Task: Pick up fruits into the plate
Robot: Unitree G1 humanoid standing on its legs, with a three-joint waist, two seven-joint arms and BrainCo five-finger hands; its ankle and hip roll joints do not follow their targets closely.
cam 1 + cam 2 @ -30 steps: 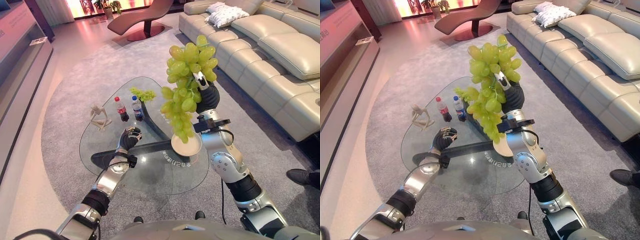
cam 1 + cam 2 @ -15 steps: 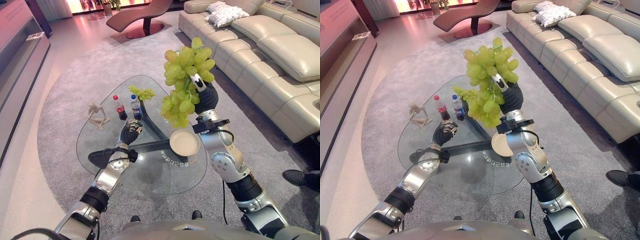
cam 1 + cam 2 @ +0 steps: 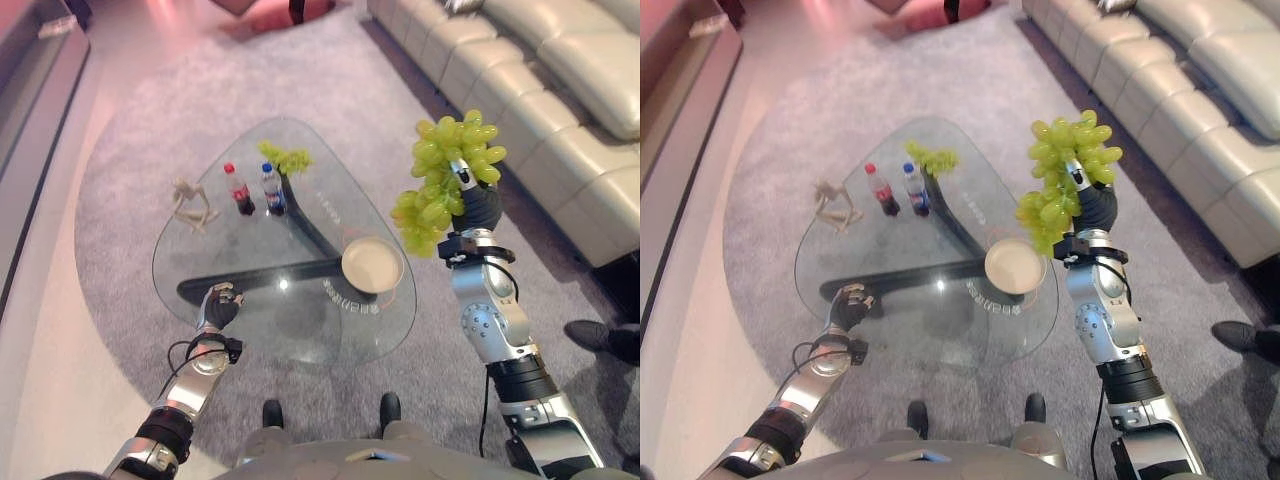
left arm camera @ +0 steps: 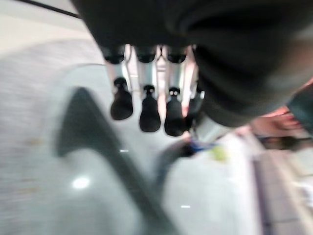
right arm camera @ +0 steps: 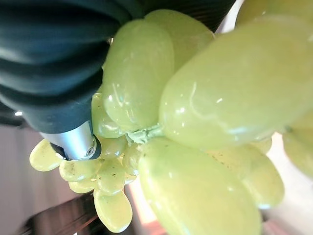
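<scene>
Green grapes [image 3: 444, 180] sit in the right hand [image 3: 478, 205], whose fingers are curled round the bunch; in the right wrist view the grapes [image 5: 195, 112] press right against the dark cover and one silver finger [image 5: 76, 142] shows beside them. The hand is raised well above the floor, out past the table's sofa-side edge, and the lower end of the bunch hangs well above the plate's height. That plate rests on the glass table [image 3: 250, 330] close to the rim nearest the right hand, bare inside. Between that rim and the sofa [image 3: 560, 110] a strip of grey carpet [image 3: 130, 120] lies open.

Further from the right hand, near the table's far edge, a second small bunch [image 3: 285, 158] lies on the glass, with two bottles [image 3: 252, 189] just beside it and a pale figurine [image 3: 193, 205] beyond them.

Over the table's near edge the left hand [image 3: 218, 307] hovers low, its fingers [image 4: 146, 115] bent loosely downward and holding nothing, with bare glass all around it. A dark shoe [image 3: 605, 340] stands on the carpet past the right arm.
</scene>
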